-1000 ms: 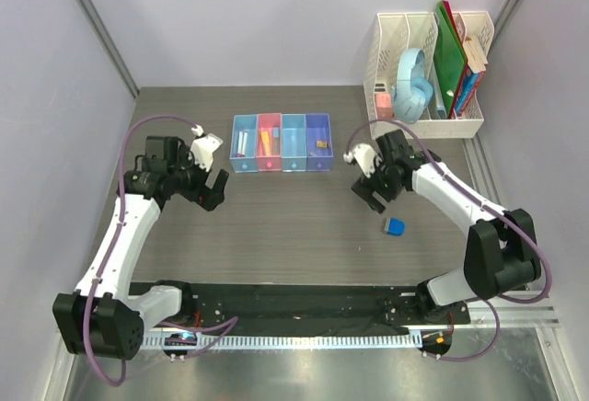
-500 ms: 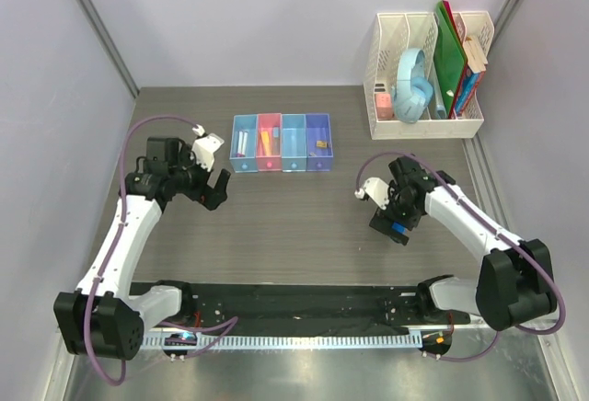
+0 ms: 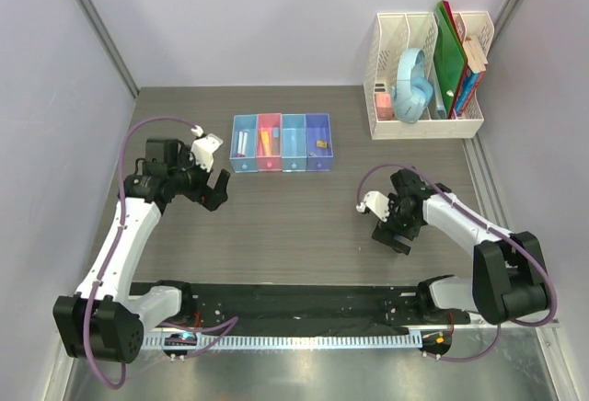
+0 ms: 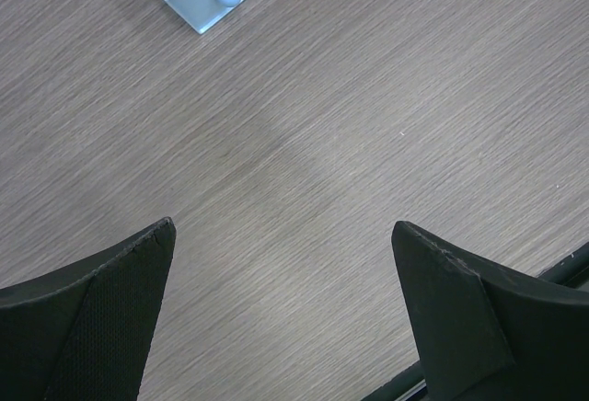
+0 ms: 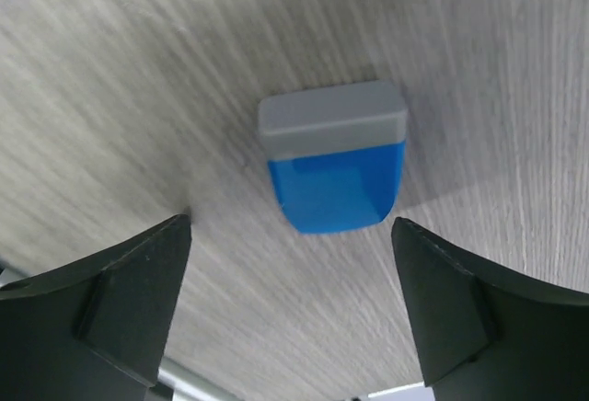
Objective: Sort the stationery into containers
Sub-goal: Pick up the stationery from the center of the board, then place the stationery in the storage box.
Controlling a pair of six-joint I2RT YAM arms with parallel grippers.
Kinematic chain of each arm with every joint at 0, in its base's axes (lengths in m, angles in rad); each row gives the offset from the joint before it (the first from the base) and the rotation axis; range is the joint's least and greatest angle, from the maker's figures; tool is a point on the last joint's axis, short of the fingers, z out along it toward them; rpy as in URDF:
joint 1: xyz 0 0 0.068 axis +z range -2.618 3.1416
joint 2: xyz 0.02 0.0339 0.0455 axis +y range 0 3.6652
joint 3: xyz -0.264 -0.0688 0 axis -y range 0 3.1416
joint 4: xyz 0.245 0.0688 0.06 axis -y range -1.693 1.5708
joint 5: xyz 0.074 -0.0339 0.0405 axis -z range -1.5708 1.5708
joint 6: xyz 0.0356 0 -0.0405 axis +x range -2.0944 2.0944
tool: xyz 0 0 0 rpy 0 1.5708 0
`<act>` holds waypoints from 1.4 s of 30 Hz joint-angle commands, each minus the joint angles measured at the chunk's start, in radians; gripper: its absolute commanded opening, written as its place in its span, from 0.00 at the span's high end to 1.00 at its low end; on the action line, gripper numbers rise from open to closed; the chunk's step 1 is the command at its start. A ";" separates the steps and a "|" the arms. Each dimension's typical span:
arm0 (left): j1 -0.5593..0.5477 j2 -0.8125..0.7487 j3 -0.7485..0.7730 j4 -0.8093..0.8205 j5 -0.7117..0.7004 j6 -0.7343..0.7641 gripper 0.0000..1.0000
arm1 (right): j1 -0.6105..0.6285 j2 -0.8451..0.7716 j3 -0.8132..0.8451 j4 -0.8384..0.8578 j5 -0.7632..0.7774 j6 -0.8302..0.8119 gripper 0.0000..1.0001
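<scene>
Blue wedge-shaped piece (image 5: 333, 164) lies on the table (image 5: 138, 70), centred before the right pincer (image 5: 290, 224), spread wide and gripping nothing.

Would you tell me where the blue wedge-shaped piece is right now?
The blue wedge-shaped piece lies on the table's right side, between the right gripper's open fingers in the right wrist view, well clear of the bins.

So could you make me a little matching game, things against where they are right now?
1. blue wedge piece
2. left claw
3. row of bins
4. white file rack

A. far right corner
B. open over bare table, left of the bins
C. on the table under the open right claw
D. far half, near the middle

Pairs: 1-C, 2-B, 3-D, 4-A
</scene>
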 commanded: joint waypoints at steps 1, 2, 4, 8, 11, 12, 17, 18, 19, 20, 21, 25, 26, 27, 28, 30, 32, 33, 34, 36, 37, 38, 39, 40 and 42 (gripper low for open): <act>0.004 -0.010 -0.010 0.039 0.029 -0.022 0.00 | -0.030 0.020 -0.007 0.118 -0.058 -0.031 0.09; 0.004 -0.009 -0.012 0.041 0.029 -0.022 0.00 | -0.041 0.025 -0.012 0.141 -0.070 -0.033 0.10; 0.004 -0.006 -0.015 0.041 0.031 -0.025 0.00 | -0.050 0.027 -0.016 0.156 -0.081 -0.034 0.18; 0.004 -0.004 -0.018 0.041 0.028 -0.023 0.00 | -0.067 0.020 -0.027 0.188 -0.105 -0.046 0.25; 0.004 -0.003 -0.016 0.041 0.026 -0.026 0.00 | -0.070 0.013 -0.030 0.191 -0.122 -0.043 0.35; 0.004 -0.004 -0.015 0.041 0.028 -0.026 0.00 | -0.070 0.007 -0.033 0.191 -0.122 -0.043 0.41; 0.004 -0.004 -0.019 0.044 0.029 -0.029 0.00 | -0.070 -0.038 -0.056 0.182 -0.116 -0.042 0.52; 0.004 -0.004 -0.018 0.045 0.029 -0.029 0.00 | -0.070 -0.052 -0.058 0.173 -0.116 -0.042 0.54; 0.004 -0.001 -0.018 0.044 0.028 -0.029 0.00 | -0.070 -0.074 -0.056 0.162 -0.118 -0.039 0.54; 0.004 -0.002 -0.018 0.044 0.029 -0.029 0.00 | -0.070 -0.088 -0.047 0.138 -0.124 -0.039 0.55; 0.002 0.001 -0.019 0.045 0.029 -0.029 0.00 | -0.070 -0.102 -0.039 0.121 -0.128 -0.039 0.55; 0.004 0.007 -0.016 0.044 0.074 -0.026 0.00 | -0.070 -0.180 0.016 0.046 -0.170 -0.025 0.59; 0.004 0.010 -0.009 0.036 0.098 -0.017 0.00 | -0.070 -0.206 0.042 0.029 -0.192 -0.016 0.59; 0.004 0.013 -0.002 0.024 0.176 -0.005 0.00 | -0.069 -0.217 0.056 0.020 -0.209 -0.013 0.59; 0.002 0.022 0.005 0.004 0.216 0.009 0.00 | -0.069 -0.223 0.070 0.012 -0.225 -0.008 0.60; -0.001 0.036 0.045 -0.028 0.314 0.050 0.00 | -0.063 -0.222 0.114 0.006 -0.272 0.012 0.61; -0.004 0.068 0.091 -0.062 0.468 0.076 0.00 | -0.060 -0.208 0.148 0.027 -0.308 0.044 0.64; -0.010 0.082 0.108 -0.062 0.512 0.072 0.00 | -0.055 -0.199 0.159 0.042 -0.335 0.059 0.65; -0.017 0.112 0.125 -0.062 0.595 0.067 0.00 | -0.050 -0.193 0.166 0.059 -0.348 0.073 0.65; -0.051 0.149 0.180 -0.065 0.660 0.057 0.00 | -0.015 -0.184 0.188 0.124 -0.354 0.127 0.66; -0.068 0.189 0.220 -0.068 0.687 0.053 0.00 | 0.003 -0.181 0.201 0.147 -0.342 0.144 0.66; -0.105 0.206 0.240 -0.073 0.700 0.053 0.00 | 0.023 -0.174 0.211 0.188 -0.332 0.161 0.67; -0.123 0.221 0.257 -0.073 0.706 0.046 0.00 | 0.072 -0.162 0.220 0.210 -0.313 0.193 0.67; -0.142 0.243 0.290 -0.073 0.714 0.043 0.00 | 0.095 -0.155 0.237 0.249 -0.277 0.210 0.67; -0.192 0.306 0.329 -0.085 0.738 0.035 0.00 | 0.167 -0.126 0.255 0.285 -0.242 0.245 0.67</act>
